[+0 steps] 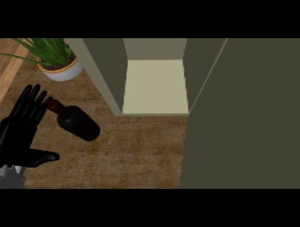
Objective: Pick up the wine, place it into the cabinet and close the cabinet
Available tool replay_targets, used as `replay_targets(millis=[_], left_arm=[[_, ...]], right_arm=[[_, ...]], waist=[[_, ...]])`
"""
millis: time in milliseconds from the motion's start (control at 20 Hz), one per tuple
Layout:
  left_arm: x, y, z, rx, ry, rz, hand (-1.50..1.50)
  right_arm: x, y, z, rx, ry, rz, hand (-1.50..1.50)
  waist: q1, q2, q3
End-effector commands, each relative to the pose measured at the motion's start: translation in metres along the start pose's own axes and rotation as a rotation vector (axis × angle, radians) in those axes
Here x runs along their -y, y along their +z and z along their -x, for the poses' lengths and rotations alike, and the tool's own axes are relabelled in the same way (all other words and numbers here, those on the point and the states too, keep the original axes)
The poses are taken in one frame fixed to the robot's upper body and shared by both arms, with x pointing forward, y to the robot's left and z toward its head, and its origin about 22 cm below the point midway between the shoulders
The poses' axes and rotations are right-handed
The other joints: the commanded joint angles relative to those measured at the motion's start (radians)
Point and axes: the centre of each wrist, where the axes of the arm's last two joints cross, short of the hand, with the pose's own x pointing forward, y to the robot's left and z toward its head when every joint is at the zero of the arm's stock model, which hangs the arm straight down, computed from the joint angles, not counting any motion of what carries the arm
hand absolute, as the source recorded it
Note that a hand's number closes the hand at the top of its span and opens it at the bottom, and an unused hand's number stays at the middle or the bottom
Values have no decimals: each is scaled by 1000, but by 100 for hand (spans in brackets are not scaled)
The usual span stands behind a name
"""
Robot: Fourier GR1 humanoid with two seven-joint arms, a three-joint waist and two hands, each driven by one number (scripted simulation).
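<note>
Black left hand [18,133]: showing at the view's lower left, fingers straight and lying close together, pointing up the counter, thumb sticking out to the side; holding nothing. Fingertips are sitting just beside the bottle's neck, which reads as a grasp not yet begun.
Right hand: not showing.
Wooden counter top [140,150]: carrying the bottle and the plant.
Wine bottle [77,120]: dark, standing upright, neck showing up-left toward the fingers, body showing down-right; well short of the cabinet, so the pick-up is judged still to do.
Cabinet [154,86]: standing open, pale shelf bare, ready to be taking the bottle.
Cabinet door [257,115]: swinging wide, filling the right side.
Potted plant [56,60]: sitting at far left, apart from the work.
</note>
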Motion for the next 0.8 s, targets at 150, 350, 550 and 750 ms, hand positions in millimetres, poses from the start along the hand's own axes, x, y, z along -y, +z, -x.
replay_targets(millis=[150,350,550,750], left_arm=[[2,-8,29,-18,-6,20,-150],[-1,-2,54,-24,-12,50,-150],[-12,-22,40,-25,8,39,-150],[-12,-12,67,-37,1,25,-150]], right_arm=[[8,19,-17,57,-27,-21,-150],[-2,26,-31,73,-37,-42,-150],[2,15,-22,62,-36,-19,-150],[-4,25,-30,55,-43,-18,-150]], waist=[[2,0,0],[-3,0,-1],[3,0,0],[1,0,0]])
